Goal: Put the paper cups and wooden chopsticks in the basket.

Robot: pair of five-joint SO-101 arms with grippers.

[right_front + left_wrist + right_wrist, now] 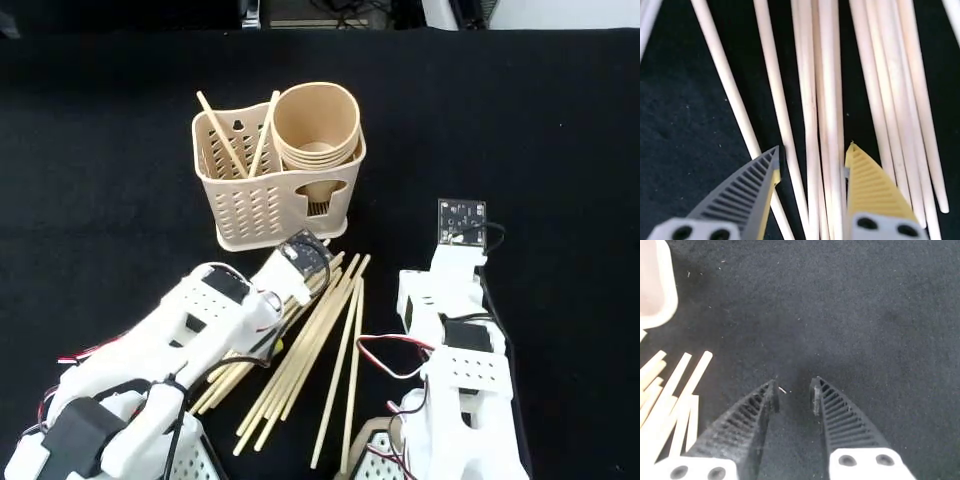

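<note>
The left gripper (814,149) hung low over the pile of wooden chopsticks (320,350) on the black table (560,150), just in front of the basket (262,205). Its jaws were partly open and held nothing, but a few sticks lay between them. If it squeezed there, it might pinch too many, and some round ones could slip out or roll away. The right gripper (793,385) was partly open and empty. The paper cups (318,120) sat in the basket.
</note>
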